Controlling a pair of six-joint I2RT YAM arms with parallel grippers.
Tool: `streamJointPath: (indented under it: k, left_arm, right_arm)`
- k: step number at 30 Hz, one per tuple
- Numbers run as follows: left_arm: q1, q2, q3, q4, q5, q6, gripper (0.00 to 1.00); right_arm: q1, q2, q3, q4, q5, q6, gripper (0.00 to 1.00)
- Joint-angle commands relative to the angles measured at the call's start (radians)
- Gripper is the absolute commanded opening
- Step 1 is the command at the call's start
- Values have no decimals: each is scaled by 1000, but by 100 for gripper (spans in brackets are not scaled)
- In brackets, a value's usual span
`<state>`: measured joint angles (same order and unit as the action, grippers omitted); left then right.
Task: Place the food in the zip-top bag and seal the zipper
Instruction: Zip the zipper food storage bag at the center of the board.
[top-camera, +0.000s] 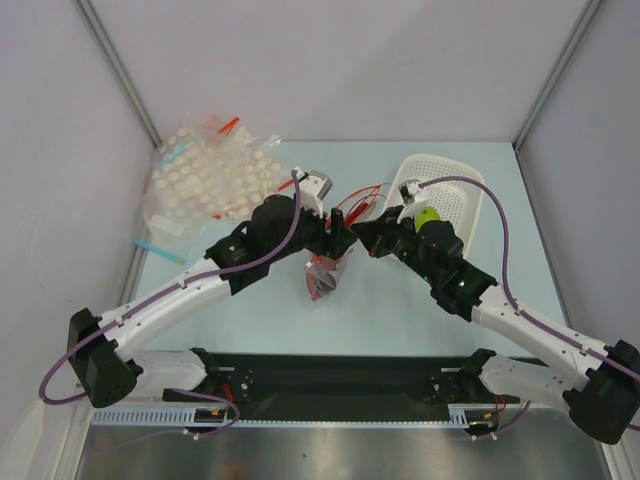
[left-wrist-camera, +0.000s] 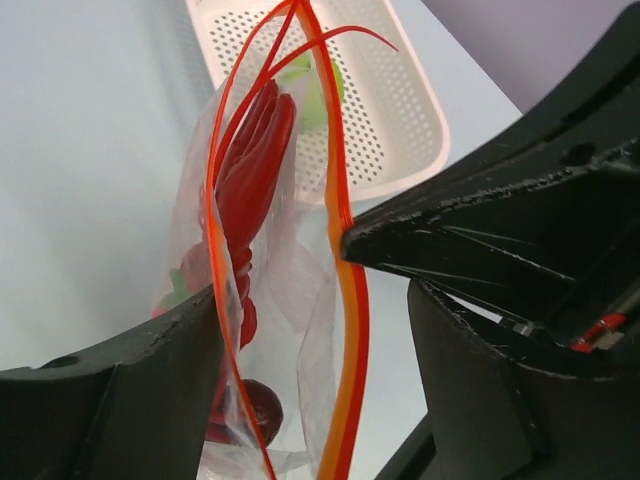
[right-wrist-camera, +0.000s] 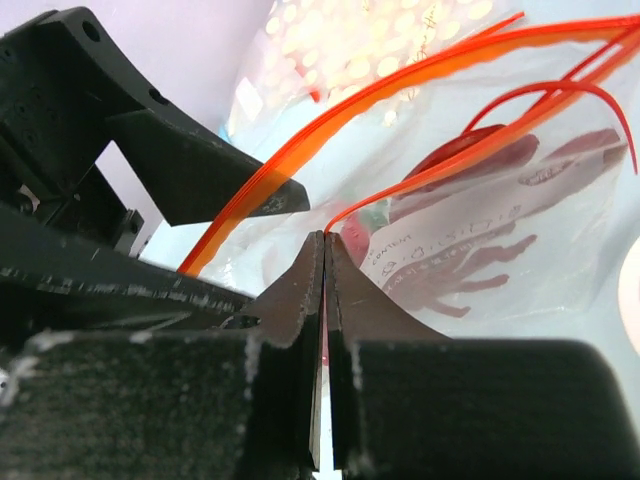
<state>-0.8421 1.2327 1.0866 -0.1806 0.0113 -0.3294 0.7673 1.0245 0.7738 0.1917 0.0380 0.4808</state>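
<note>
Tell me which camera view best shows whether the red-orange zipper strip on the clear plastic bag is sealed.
Left wrist: the red-orange zipper strip shows as two halves spread apart, so unsealed. Right wrist shows the halves diverging from the bag's far end, the right gripper shut on one. Top external shows only thin red lines.

Pale table (top-camera: 400, 320), seemingly plain grey walls (top-camera: 330, 60)

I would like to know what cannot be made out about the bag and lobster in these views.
Top view: the mouth of the bag, hidden under the left fingers and right fingers.
Left wrist view: the lobster's lower end, partly hidden by a gripper finger and the zipper strip.
Right wrist view: the lobster's outline, blurred behind crinkled plastic.
</note>
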Motion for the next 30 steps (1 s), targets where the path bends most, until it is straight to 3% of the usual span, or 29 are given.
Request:
streamJointPath:
  k: [1, 7, 11, 30]
  left_arm:
    - [-8, -6, 41, 59, 79, 18, 78]
    - [-17, -53, -4, 115, 110, 38, 89]
    - [-29, -27, 25, 76, 78, 62, 89]
    - [-97, 93, 157, -103, -137, 133, 66]
  right_arm:
    - [-5, -4, 22, 51, -26, 28, 0]
    - [-25, 11, 27, 46, -73, 54, 0]
    - [-39, 5, 27, 52, -96, 68, 0]
    - [-62, -23, 21, 52, -130, 82, 0]
